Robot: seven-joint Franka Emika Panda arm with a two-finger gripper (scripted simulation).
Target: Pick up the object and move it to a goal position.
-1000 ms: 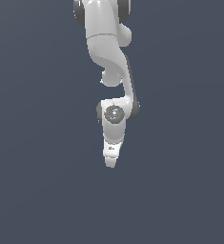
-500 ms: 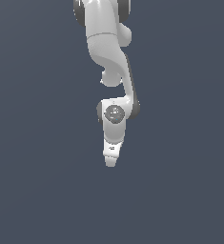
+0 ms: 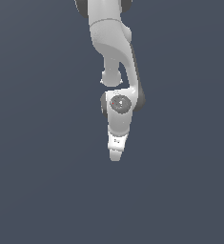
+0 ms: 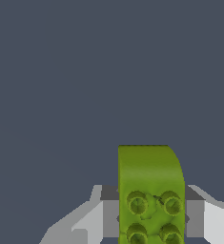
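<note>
In the wrist view, one grey finger [image 4: 109, 212] is pressing against the left side of the yellow-green studded block [image 4: 150, 190] while the other finger [image 4: 195, 214] is pressing against its right side, so the gripper [image 4: 151, 217] is pinching the block between its pads. In the exterior view, the white arm [image 3: 114, 52] is reaching down from the top centre of the frame over a plain dark grey ground [image 3: 37, 167], and the block cannot be made out there.

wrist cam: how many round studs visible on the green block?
4, in a two-by-two cluster on the green block held between the claw fingers. More may be hidden beyond the frame edge.
</note>
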